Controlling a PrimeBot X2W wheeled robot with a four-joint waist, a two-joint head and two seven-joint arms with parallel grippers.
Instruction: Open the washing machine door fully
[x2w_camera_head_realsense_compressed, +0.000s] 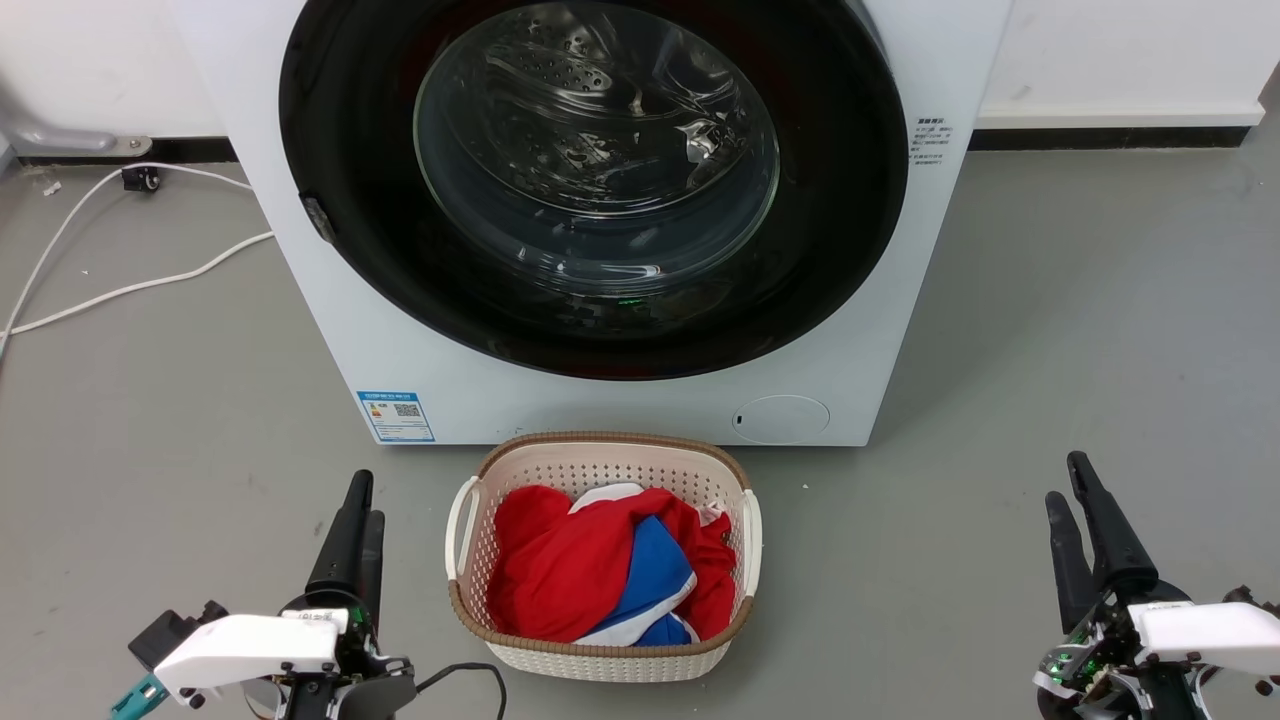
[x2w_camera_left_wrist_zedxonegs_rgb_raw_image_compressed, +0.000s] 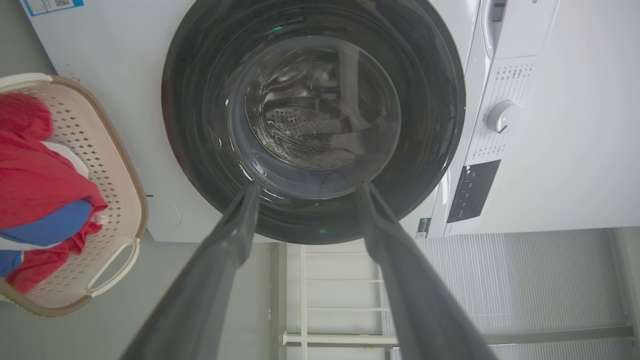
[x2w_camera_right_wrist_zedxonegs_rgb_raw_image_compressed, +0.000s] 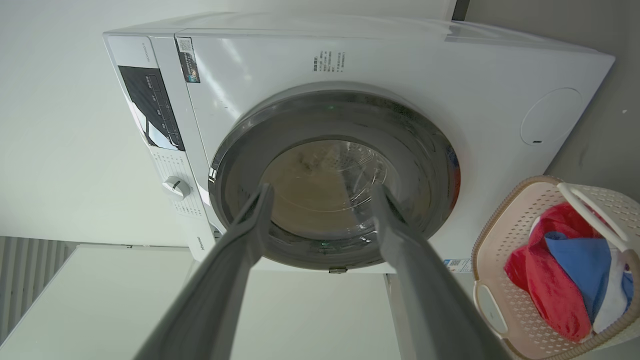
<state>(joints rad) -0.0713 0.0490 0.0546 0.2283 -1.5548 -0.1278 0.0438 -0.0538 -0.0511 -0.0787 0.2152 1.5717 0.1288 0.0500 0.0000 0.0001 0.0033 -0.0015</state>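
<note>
Head view showed a white cable (x2w_camera_head_realsense_compressed: 130, 285) lying on the grey floor (x2w_camera_head_realsense_compressed: 1080, 330) at the far left. At the lower left, the left claw (x2w_camera_head_realsense_compressed: 366, 497) pointed up the frame and held nothing. In the left wrist view its fingers (x2w_camera_left_wrist_zedxonegs_rgb_raw_image_compressed: 230, 230) stood spread apart, released. At top centre was the white washer (x2w_camera_head_realsense_compressed: 300, 300), with the door (x2w_camera_head_realsense_compressed: 590, 180) shut flush against its front. The door's black ring spanned almost the washer's whole width, and the drum was visible through the glass. A blue sticker (x2w_camera_head_realsense_compressed: 395, 415) sat at the washer's lower left and a small round flap (x2w_camera_head_realsense_compressed: 780, 418) at its lower right. Just below the washer, a basket (x2w_camera_head_realsense_compressed: 600, 445) held red, blue and white clothes (x2w_camera_head_realsense_compressed: 560, 570). At the lower right, the right claw (x2w_camera_head_realsense_compressed: 1066, 478) was likewise released and empty, well apart from the door.
</note>
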